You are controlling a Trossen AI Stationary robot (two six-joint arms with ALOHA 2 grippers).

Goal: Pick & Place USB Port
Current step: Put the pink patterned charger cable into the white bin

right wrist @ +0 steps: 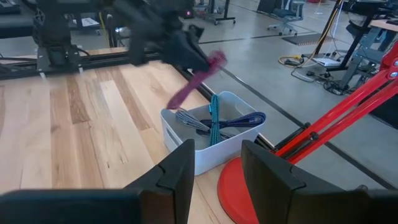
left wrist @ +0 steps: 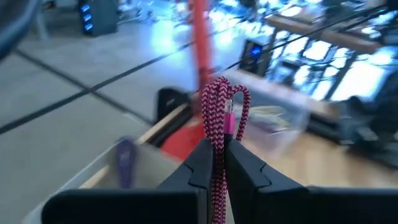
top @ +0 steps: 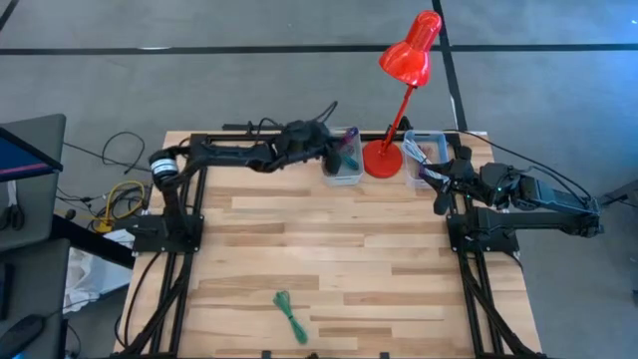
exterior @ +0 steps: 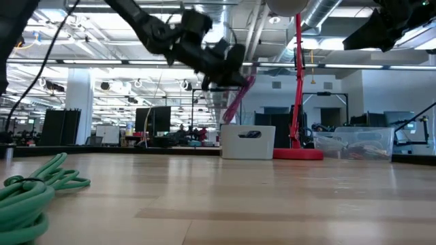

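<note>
The table (top: 339,259) carries a row of things along its far edge: a small bin (top: 342,165) just right of centre, the lamp base (top: 382,160) just to its right, and a clear container (top: 424,158) right of that. The lamp's arm leans away to the right, its head (top: 411,50) beyond the far edge. The left gripper (top: 334,152) hangs above the small bin with a braided cable (left wrist: 221,118) between its fingers. Several cables (right wrist: 214,121) lie in that bin. The right gripper (top: 439,178) sits near the clear container. A coiled cable (top: 290,314) lies alone near the front edge, left of centre.
</note>
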